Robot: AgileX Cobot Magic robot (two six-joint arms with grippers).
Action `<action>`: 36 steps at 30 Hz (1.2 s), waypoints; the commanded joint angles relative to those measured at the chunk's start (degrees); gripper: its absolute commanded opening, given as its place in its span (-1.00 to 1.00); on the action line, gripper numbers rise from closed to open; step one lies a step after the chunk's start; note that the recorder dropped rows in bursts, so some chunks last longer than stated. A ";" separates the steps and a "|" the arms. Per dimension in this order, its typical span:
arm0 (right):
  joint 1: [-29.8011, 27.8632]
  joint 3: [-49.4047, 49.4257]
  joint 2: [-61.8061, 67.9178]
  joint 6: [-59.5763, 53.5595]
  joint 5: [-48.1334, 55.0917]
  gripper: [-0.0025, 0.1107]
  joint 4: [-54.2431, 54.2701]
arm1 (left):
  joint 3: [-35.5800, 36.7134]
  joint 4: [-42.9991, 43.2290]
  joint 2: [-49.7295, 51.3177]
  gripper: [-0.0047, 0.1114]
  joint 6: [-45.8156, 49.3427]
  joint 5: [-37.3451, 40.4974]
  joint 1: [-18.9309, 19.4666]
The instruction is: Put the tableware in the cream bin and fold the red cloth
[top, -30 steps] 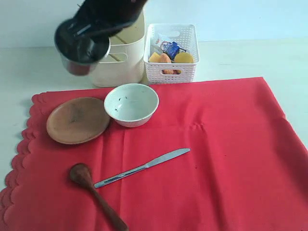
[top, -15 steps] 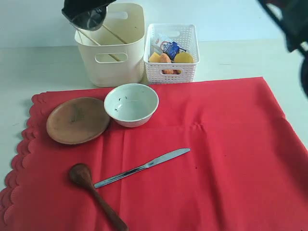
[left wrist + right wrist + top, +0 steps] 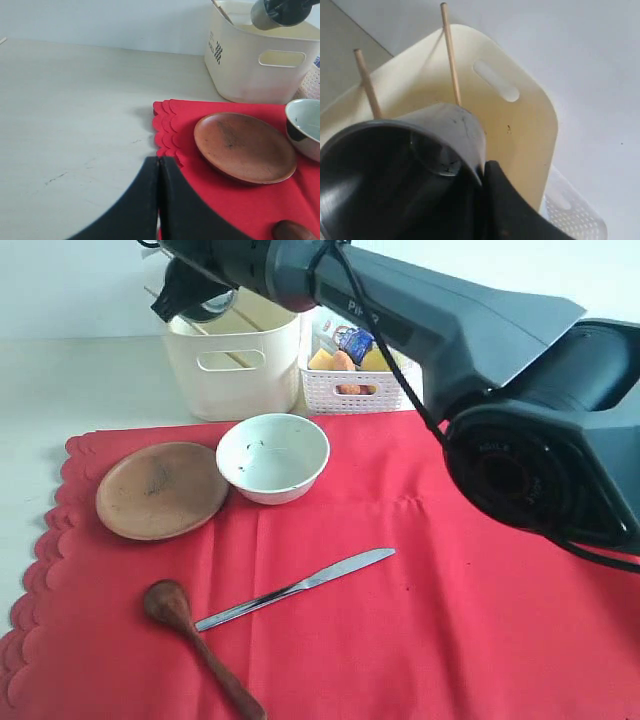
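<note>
The steel cup (image 3: 410, 170) hangs tilted over the open top of the cream bin (image 3: 235, 375), and my right gripper (image 3: 482, 172) is clamped on its wall. Two pale chopsticks (image 3: 450, 55) lean inside the bin. The bin stands just past the far edge of the red cloth (image 3: 450, 620), beside a white lattice basket (image 3: 355, 392). On the cloth lie the white bowl (image 3: 272, 455) just beside the brown plate (image 3: 160, 490), and nearer me the knife (image 3: 300, 587) and the wooden spoon (image 3: 190, 635). My left gripper (image 3: 159, 190) is pressed together on nothing, back from the cloth's scalloped edge.
</note>
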 commanded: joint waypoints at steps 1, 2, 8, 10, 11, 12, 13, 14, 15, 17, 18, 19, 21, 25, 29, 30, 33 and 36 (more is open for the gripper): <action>0.03 -0.82 0.98 2.55 0.36 -0.96 -5.53 | 0.16 0.26 -0.24 -0.92 -0.21 -0.56 0.18; 0.03 -0.82 1.12 2.55 0.49 -0.96 -5.76 | 0.16 0.26 -0.24 -0.92 -0.21 -0.56 0.18; 0.03 -0.82 2.61 2.55 0.91 -0.70 -5.69 | 0.16 0.26 -0.24 -0.92 -0.21 -0.56 0.18; 0.03 -0.82 2.86 2.55 1.71 -0.49 -5.57 | 0.16 0.26 -0.24 -0.92 -0.21 -0.56 0.18; 0.03 -0.82 2.85 2.55 2.12 -0.40 -5.57 | 0.16 0.26 -0.24 -0.92 -0.21 -0.56 0.18; 0.03 -0.82 2.85 2.55 2.51 -0.26 -5.57 | 0.16 0.26 -0.24 -0.92 -0.21 -0.56 0.18; 0.03 -0.82 2.85 2.44 3.21 -0.16 -5.57 | 0.16 0.26 -0.24 -0.92 -0.21 -0.56 0.18; 0.03 -0.82 2.85 2.44 3.67 -0.06 -5.57 | 0.16 0.26 -0.24 -0.92 -0.21 -0.56 0.18; 0.03 -0.82 2.57 2.44 4.49 0.04 -5.57 | 0.16 0.26 -0.24 -0.92 -0.21 -0.56 0.18; 0.03 -0.82 2.08 2.44 5.58 0.16 -5.57 | 0.16 0.26 -0.24 -0.92 -0.21 -0.56 0.18; 0.03 -0.82 1.53 2.44 6.38 0.21 -5.17 | 0.16 0.26 -0.24 -0.92 -0.21 -0.56 0.18; 0.03 -0.82 1.11 2.44 6.89 0.22 -4.60 | 0.16 0.26 -0.24 -0.92 -0.21 -0.56 0.18; 0.03 -0.82 -0.13 2.34 8.47 0.22 -3.49 | 0.16 0.26 -0.24 -0.92 -0.21 -0.56 0.18; 0.03 -0.82 -4.93 -3.97 13.08 0.22 6.04 | 0.16 0.26 -0.24 -0.92 -0.21 -0.56 0.18; 0.03 -0.82 -10.68 -11.51 21.33 0.05 18.03 | 0.16 0.26 -0.24 -0.92 -0.21 -0.56 0.18; 0.03 -0.82 -11.66 -12.15 22.47 -0.04 19.31 | 0.16 0.26 -0.24 -0.92 -0.21 -0.56 0.18; 0.03 -0.27 -15.61 -13.10 22.47 -0.37 23.65 | 0.16 0.26 -0.24 -0.92 -0.21 -0.56 0.18; 0.03 -0.18 -19.25 -13.59 22.47 -0.66 32.03 | 0.16 0.26 -0.24 -0.92 -0.21 -0.56 0.18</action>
